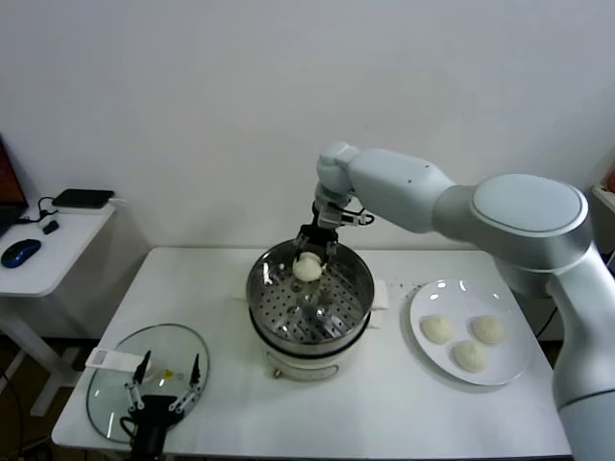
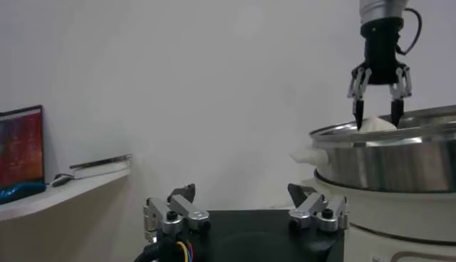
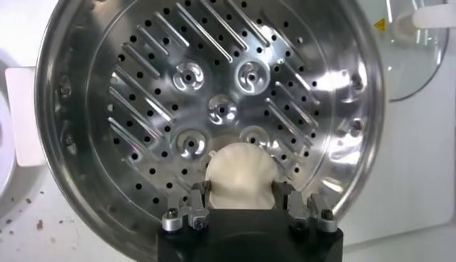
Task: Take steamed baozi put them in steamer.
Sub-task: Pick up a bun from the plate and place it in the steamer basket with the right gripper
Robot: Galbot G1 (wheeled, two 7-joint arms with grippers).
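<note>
**K:** Left claw [image 1: 168, 376] is nearest the head cam, parked at the front-left corner of the worktop [image 1: 384, 413] over the glass lid [image 1: 125, 379]. Fingers spread, holding nothing. Idle.

**M:** And the right one?

**K:** Right claw [image 1: 312, 252] hangs over the far rim of the steamer [image 1: 360, 288], pinching one baozi [image 1: 307, 268] between its fingers, partly closed around the dough. In the right wrist view the bun [image 3: 240, 176] sits between the two fingers [image 3: 201, 194] with the perforated floor under it, off-centre toward the rim.

**M:** Touching the floor?

**K:** Can't tell. From the left wrist view the fingertips are at rim level, bun top just showing above the rim, so I'd say it hangs above the floor.

**M:** Step?

**K:** Placing bun one. Basket holds no others; three more baozi [image 1: 463, 341] wait on the white plate [image 1: 428, 355] at the right side of the worktop.

**M:** Next?

**K:** My read: lower a bit, spread the fingers, lift straight up clear of the rim, then go to the plate. Drop it near the wall so three more fit. Risk is soft dough sticking to a finger on release.
</note>
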